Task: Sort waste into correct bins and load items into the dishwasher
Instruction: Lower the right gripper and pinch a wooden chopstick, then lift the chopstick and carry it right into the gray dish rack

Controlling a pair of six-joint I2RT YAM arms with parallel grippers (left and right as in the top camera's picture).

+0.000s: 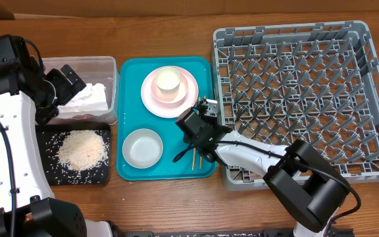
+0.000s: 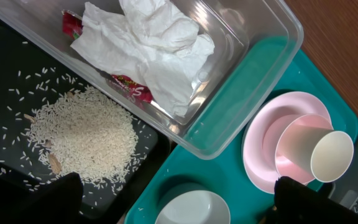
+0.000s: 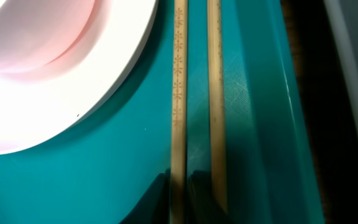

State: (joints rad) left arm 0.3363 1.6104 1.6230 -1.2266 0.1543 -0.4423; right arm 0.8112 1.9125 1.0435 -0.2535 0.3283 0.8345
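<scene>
Chopsticks (image 3: 179, 93): pair lying parallel on teal tray (image 3: 104, 174), just beside pink plate (image 3: 61, 62). Thin, stiff, light wood, so they will probably roll or scissor. Best taken near mid-length, both together.
Right gripper (image 3: 179, 190): nearly closed, fingertips pinching only one stick, the other outside.
Left gripper (image 2: 176, 199): fully spread, empty, over clear tub (image 2: 294, 25).

In the clear plastic tub (image 1: 113, 89) lie crumpled white tissue (image 2: 148, 43) and a red wrapper (image 2: 129, 85); whitish rice (image 1: 81, 150) heaps on the shallow black tray (image 1: 101, 173). A cream cup (image 2: 331, 155) sits in a pale bowl (image 2: 289, 154) on the round pink plate (image 2: 258, 168), near another pale bowl (image 1: 142, 148), two parallel wooden chopsticks (image 3: 179, 93) and the grey pegged dish rack (image 1: 295, 92).
</scene>
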